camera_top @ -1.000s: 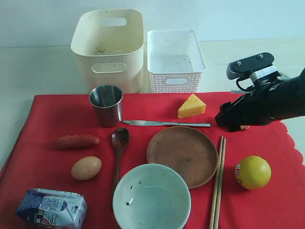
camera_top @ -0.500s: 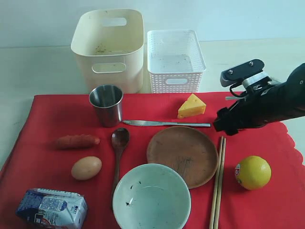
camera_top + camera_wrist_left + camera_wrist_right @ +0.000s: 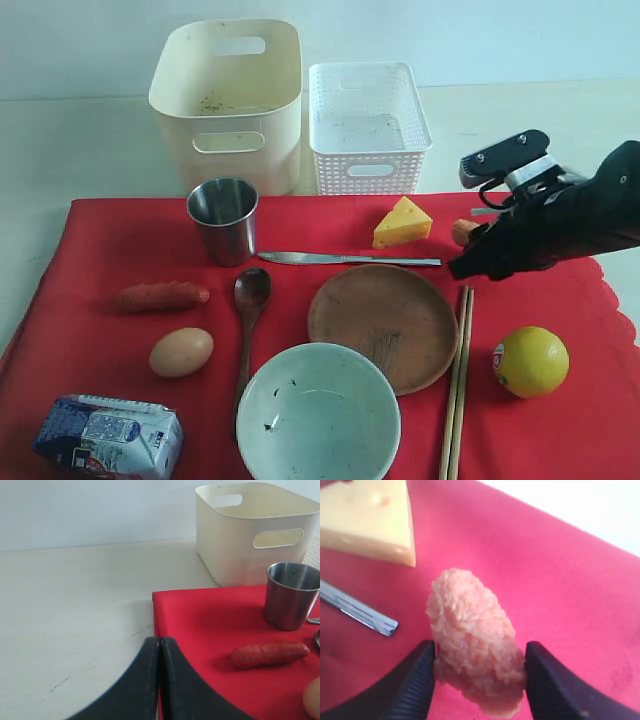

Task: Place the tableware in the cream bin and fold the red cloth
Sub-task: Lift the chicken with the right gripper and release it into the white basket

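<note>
The red cloth (image 3: 120, 250) carries a steel cup (image 3: 222, 220), knife (image 3: 345, 260), wooden spoon (image 3: 250, 300), brown plate (image 3: 382, 315), pale bowl (image 3: 318, 415) and chopsticks (image 3: 457, 390). Behind the cup stands the cream bin (image 3: 228, 130). My right gripper (image 3: 468, 250) is low over the cloth right of the knife's tip, its jaws pressed on both sides of a pinkish battered food piece (image 3: 475, 645). My left gripper (image 3: 159, 640) is shut and empty above the cloth's corner (image 3: 165, 600), and it does not show in the exterior view.
A white lattice basket (image 3: 368, 150) stands right of the cream bin. Cheese (image 3: 402, 223), a lemon (image 3: 530, 361), an egg (image 3: 181, 352), a sausage (image 3: 162, 295) and a milk carton (image 3: 108, 437) lie on the cloth among the tableware.
My right gripper has slid left and down toward the cloth, and its jaws have narrowed onto the battered food piece. The left gripper has not moved.
</note>
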{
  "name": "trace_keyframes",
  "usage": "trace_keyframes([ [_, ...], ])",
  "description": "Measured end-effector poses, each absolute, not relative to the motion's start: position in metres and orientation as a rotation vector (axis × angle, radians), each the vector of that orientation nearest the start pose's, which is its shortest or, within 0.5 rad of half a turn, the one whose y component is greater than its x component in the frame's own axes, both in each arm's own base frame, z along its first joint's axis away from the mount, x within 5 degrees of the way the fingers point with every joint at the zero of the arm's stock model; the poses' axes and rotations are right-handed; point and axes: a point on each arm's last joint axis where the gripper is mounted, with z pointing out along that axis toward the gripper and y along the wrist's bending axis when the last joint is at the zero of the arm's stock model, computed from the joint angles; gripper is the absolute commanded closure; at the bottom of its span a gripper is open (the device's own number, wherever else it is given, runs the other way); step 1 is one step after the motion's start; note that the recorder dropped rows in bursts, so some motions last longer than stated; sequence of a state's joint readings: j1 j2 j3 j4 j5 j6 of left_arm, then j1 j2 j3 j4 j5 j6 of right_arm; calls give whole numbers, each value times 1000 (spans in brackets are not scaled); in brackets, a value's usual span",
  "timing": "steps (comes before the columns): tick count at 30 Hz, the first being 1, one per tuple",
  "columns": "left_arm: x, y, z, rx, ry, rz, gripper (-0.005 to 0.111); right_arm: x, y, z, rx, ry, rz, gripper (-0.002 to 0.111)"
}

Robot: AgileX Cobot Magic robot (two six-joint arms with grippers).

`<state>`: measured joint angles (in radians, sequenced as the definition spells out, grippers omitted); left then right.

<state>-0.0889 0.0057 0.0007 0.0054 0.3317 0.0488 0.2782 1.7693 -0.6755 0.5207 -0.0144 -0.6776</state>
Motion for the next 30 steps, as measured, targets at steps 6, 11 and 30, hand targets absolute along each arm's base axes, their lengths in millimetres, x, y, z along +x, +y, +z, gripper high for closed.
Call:
trace_keyframes([
  [6, 54, -5, 183, 129, 1817, -23, 104, 280, 80, 173, -438, 2335, 81, 108],
  [11, 54, -5, 183, 129, 1817, -23, 104, 277, 77, 211, -356, 2195, 103, 108],
  [30, 54, -5, 183, 129, 1817, -23, 104, 380, 165, 197, -421, 2103, 196, 108],
])
